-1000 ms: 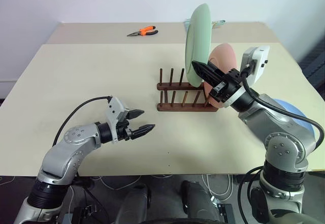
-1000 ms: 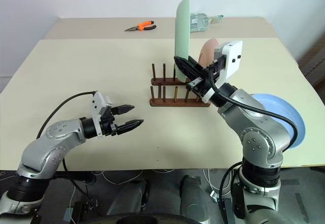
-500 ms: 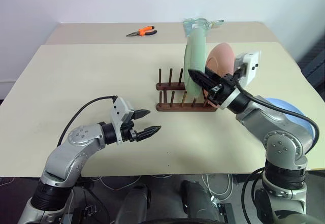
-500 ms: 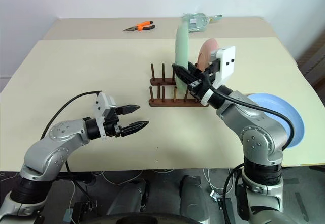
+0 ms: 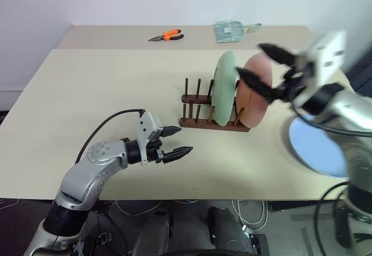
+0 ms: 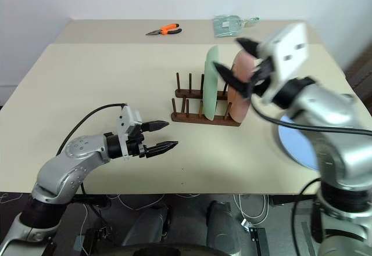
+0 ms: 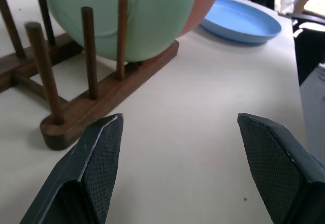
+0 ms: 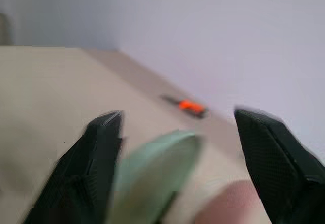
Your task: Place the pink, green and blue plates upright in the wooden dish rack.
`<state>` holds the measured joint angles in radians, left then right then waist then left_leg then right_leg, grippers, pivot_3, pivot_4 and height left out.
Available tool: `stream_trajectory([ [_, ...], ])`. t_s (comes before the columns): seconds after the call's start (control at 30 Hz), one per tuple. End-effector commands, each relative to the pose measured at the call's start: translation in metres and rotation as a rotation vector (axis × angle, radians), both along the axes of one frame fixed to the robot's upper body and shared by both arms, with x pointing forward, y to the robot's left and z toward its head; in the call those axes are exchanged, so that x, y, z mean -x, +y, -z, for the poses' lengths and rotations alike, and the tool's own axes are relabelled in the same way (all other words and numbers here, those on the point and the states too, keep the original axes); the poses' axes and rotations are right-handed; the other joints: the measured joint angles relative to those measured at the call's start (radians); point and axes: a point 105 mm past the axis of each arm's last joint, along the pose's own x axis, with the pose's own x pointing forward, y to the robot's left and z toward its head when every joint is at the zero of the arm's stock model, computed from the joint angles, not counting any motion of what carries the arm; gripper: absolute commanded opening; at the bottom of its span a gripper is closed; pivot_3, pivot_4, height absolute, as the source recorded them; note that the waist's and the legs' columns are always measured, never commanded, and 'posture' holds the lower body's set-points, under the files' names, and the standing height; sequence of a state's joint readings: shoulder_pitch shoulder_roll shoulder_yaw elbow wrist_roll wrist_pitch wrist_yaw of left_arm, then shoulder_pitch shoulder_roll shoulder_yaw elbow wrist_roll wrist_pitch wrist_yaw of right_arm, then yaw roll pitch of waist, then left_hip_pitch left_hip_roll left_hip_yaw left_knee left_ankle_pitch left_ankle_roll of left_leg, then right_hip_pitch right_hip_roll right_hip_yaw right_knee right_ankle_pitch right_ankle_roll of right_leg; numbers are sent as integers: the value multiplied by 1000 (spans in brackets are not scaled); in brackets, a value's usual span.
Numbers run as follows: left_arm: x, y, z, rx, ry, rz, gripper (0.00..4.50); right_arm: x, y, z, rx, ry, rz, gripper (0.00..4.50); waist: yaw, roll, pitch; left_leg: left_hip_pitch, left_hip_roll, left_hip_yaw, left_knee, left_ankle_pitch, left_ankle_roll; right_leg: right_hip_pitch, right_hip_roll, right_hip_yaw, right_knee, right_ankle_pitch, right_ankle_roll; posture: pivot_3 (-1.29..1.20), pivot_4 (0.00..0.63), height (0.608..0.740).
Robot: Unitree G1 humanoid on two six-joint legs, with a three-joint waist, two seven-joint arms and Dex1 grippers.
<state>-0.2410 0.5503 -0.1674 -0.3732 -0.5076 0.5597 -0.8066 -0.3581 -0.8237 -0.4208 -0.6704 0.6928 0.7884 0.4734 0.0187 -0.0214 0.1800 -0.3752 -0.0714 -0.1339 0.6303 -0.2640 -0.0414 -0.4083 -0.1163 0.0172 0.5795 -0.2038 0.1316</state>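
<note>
Green plate (image 5: 224,89) now stands seated upright in the wooden dish rack (image 5: 210,114), just beside the pink plate (image 5: 254,92); right gripper (image 5: 264,68) has let go, lifted above the rack, fingers spread and empty; left gripper (image 5: 176,141) hovers open in front of the rack; blue plate (image 5: 317,147) lies flat to the rack's right; next grasp should take its near rim, tilting it upright before lowering between free pegs
</note>
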Motion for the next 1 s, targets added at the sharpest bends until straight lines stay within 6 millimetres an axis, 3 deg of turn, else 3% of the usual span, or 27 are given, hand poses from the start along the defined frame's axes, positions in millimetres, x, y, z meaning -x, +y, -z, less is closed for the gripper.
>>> stream_trajectory([
  [0.03,3,-11,-1,1,-24,77,3704,17,-36,17,38,78,126,4453,4,0,0,0,0,0,1,0,1,0,0,0,0,0,0,0,150,740],
  [0.1,3,-17,2,-2,-22,113,3704,27,-52,37,80,150,209,4453,9,1,0,0,0,2,1,-1,1,0,-1,1,-1,0,0,0,150,740],
  [0.37,3,-31,5,-12,-36,189,3704,42,-91,156,267,508,468,4453,-6,3,0,1,1,5,2,-1,1,0,-2,2,0,-2,3,0,150,740],
  [0.47,4,-32,5,-13,-39,193,3704,39,-104,181,335,558,542,4453,-8,3,0,1,0,5,2,-1,1,0,-2,2,0,-2,3,0,150,740],
  [0.53,5,-31,5,-17,-43,192,3704,34,-112,190,369,572,580,3922,-7,3,0,1,0,5,1,-1,1,0,-2,2,0,-2,3,0,150,740],
  [0.7,6,-26,5,-23,-48,170,3704,26,-121,194,397,568,624,1742,-5,3,0,1,0,5,2,-1,1,0,-2,2,0,-2,3,0,150,740],
  [0.8,6,-23,7,-26,-46,154,3704,22,-128,190,380,561,671,127,-5,3,0,1,0,4,2,-1,1,0,-2,2,0,-2,3,0,150,740],
  [0.87,5,-22,6,-16,-43,137,3704,17,-130,179,366,524,695,52,-6,3,0,1,0,4,2,-1,1,0,-2,2,0,-2,3,0,150,740],
  [0.93,0,-20,5,-1,-49,108,3704,7,-124,154,348,412,671,52,-7,4,1,1,0,4,2,-1,1,0,-2,2,0,-2,3,0,150,740],
  [1.0,-13,-14,3,9,-97,33,3704,-6,-113,106,269,216,638,52,-9,5,1,1,0,4,2,-1,1,0,-2,2,0,-2,4,0,150,740],
])
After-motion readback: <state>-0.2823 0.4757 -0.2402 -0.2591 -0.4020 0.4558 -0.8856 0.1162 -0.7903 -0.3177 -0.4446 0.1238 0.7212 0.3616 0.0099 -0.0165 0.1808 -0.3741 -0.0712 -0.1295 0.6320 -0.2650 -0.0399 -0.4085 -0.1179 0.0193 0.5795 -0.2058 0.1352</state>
